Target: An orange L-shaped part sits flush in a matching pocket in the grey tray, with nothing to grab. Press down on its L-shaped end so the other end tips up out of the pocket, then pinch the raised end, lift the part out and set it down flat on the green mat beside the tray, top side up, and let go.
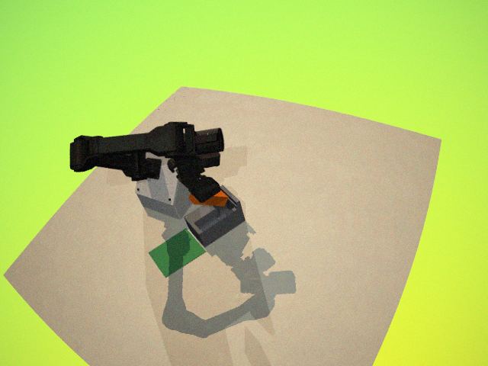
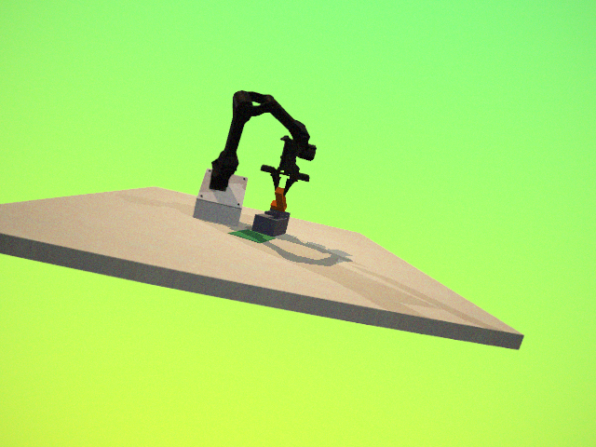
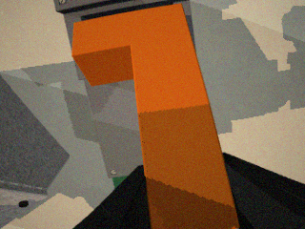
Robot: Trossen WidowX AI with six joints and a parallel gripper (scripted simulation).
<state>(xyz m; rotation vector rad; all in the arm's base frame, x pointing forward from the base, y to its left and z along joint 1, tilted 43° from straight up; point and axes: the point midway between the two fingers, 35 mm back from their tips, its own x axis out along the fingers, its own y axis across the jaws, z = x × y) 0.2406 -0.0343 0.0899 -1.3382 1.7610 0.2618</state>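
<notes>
The orange L-shaped part [image 1: 222,200] [image 2: 279,197] [image 3: 167,72] is steeply tilted, with its L-shaped end lowest. My gripper [image 2: 281,191] [image 3: 182,168] is shut on its raised straight end. The L-shaped end is out of the pocket, just above the back part of the grey tray [image 1: 224,230] [image 2: 269,224] [image 3: 107,107]; whether it still touches the tray's rim I cannot tell. In the top view the gripper body hides the fingertips. The green mat [image 1: 157,254] [image 2: 243,234] lies flat beside the tray, and a small corner of it shows in the wrist view [image 3: 120,181].
The arm's pale grey base [image 1: 157,207] [image 2: 216,211] stands close behind the tray, on the side away from the arm's shadow loop. The wooden table top [image 1: 335,197] [image 2: 144,236] carries everything. The arm's shadow falls across the mat and the table.
</notes>
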